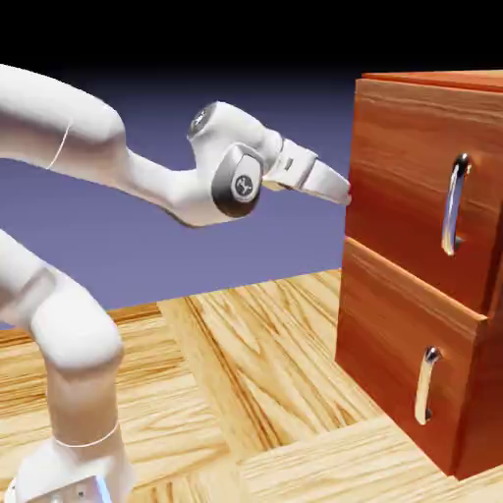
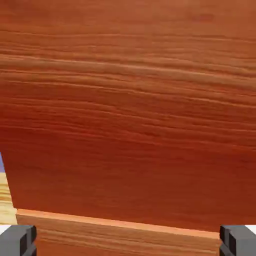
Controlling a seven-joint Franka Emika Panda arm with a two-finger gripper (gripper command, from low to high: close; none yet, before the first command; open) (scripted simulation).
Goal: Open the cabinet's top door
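The reddish-brown cabinet (image 1: 393,324) stands at the exterior view's right. Its top door (image 1: 403,167) carries a long curved silver handle (image 1: 453,204). My gripper (image 1: 341,189) hovers close to the door's left edge, well left of that handle and about level with it. In the hand view the door's wood (image 2: 128,110) fills almost the whole picture and the handle is out of sight. A seam to the lower panel (image 2: 120,240) runs along the bottom. The gripper (image 2: 128,242) is open, its grey fingertips (image 2: 18,240) far apart with nothing between them.
The lower panel (image 1: 383,363) has a shorter silver handle (image 1: 425,385). The cabinet rests on a light wood table (image 1: 255,383). A sliver of table and backdrop (image 2: 3,185) shows at the hand view's left edge.
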